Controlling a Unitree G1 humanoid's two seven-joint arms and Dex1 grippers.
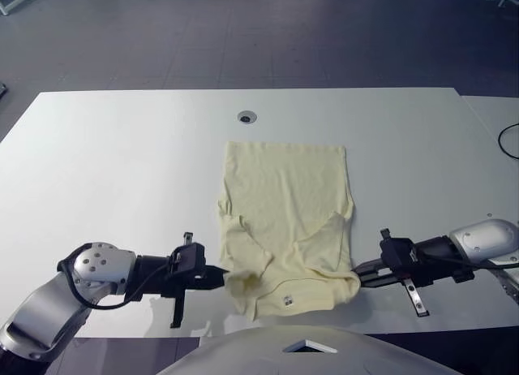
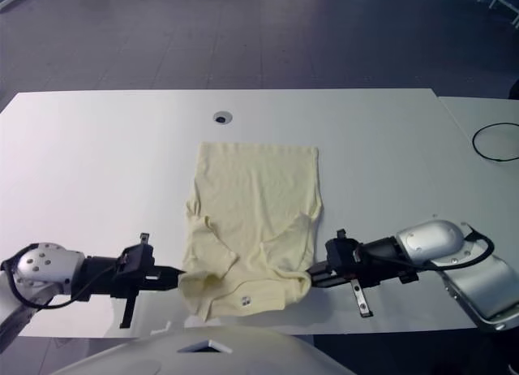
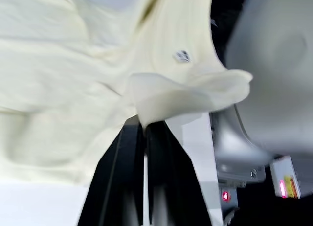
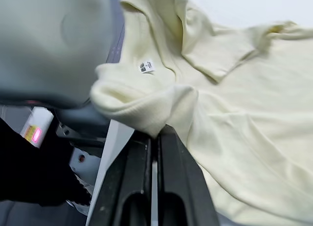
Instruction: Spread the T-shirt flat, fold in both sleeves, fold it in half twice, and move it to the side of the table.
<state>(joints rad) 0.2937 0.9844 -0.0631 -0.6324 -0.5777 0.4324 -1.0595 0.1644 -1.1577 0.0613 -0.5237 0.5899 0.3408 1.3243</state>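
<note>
A pale yellow T-shirt [image 1: 288, 213] lies lengthwise in the middle of the white table [image 1: 122, 172], both sleeves folded in over the body. Its near end, with the collar and a small label [image 1: 286, 299], is lifted off the table. My left gripper [image 1: 225, 276] is shut on the near left corner of the T-shirt [image 3: 161, 96]. On the opposite side my right gripper [image 1: 357, 273] is shut on the near right corner of the T-shirt [image 4: 146, 108]. The far hem lies flat on the table.
A round cable port [image 1: 246, 116] is set in the table beyond the shirt's far hem. A black cable loop [image 2: 496, 141] lies on the neighbouring table at the right. Bare white surface stretches to the left and right of the shirt.
</note>
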